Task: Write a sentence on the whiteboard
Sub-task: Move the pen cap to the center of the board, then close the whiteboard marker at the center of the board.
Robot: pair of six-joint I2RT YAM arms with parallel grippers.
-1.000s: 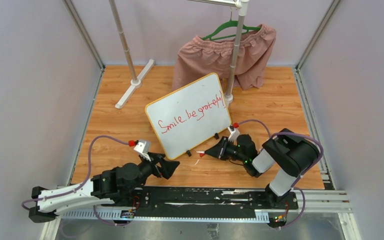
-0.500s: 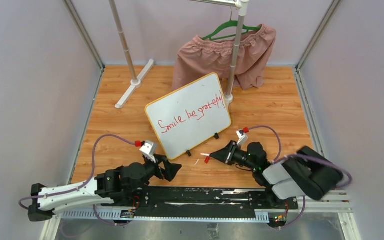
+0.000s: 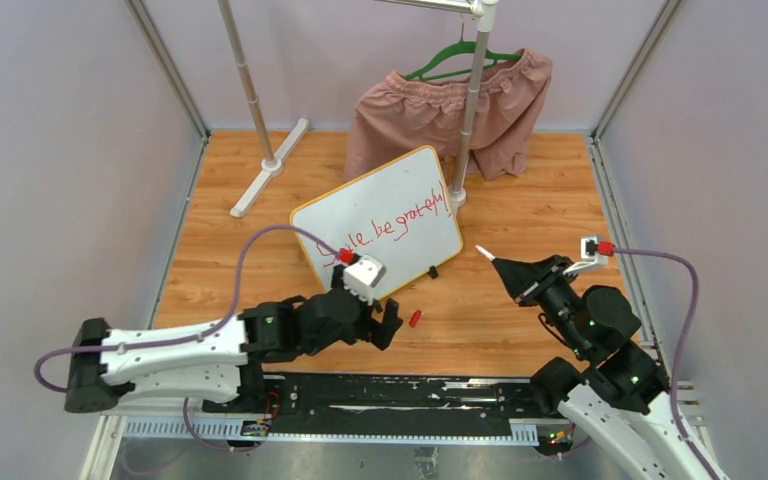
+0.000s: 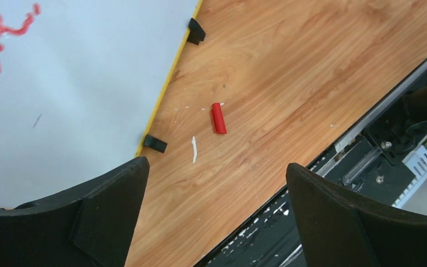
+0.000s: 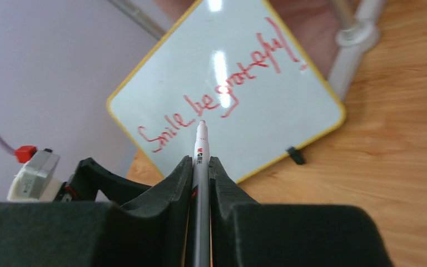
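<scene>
The whiteboard (image 3: pixel 400 185), white with a yellow rim, lies slanted on the wooden table. The red sentence (image 3: pixel 402 222) runs across it, and my left wrist covers its first letters in the top view. My right gripper (image 3: pixel 505 268) hangs right of the board, shut on a grey marker (image 5: pixel 200 151) whose white tip points at the sentence (image 5: pixel 217 105). My left gripper (image 4: pixel 216 167) stands open and empty by the board's near edge (image 4: pixel 169 89). A red cap (image 4: pixel 218 118) lies on the wood just ahead of it.
A clothes rack pole (image 3: pixel 465 130) with pink shorts (image 3: pixel 430 115) on a green hanger stands behind the board, its white foot (image 3: pixel 270 165) at the back left. A white scrap (image 4: pixel 194 149) lies beside the cap. A black rail (image 3: pixel 410 390) runs along the near edge.
My right arm has lifted and swung right, away from the board's near edge, with the marker. The red cap now lies alone on the table. My left arm has moved right towards it.
</scene>
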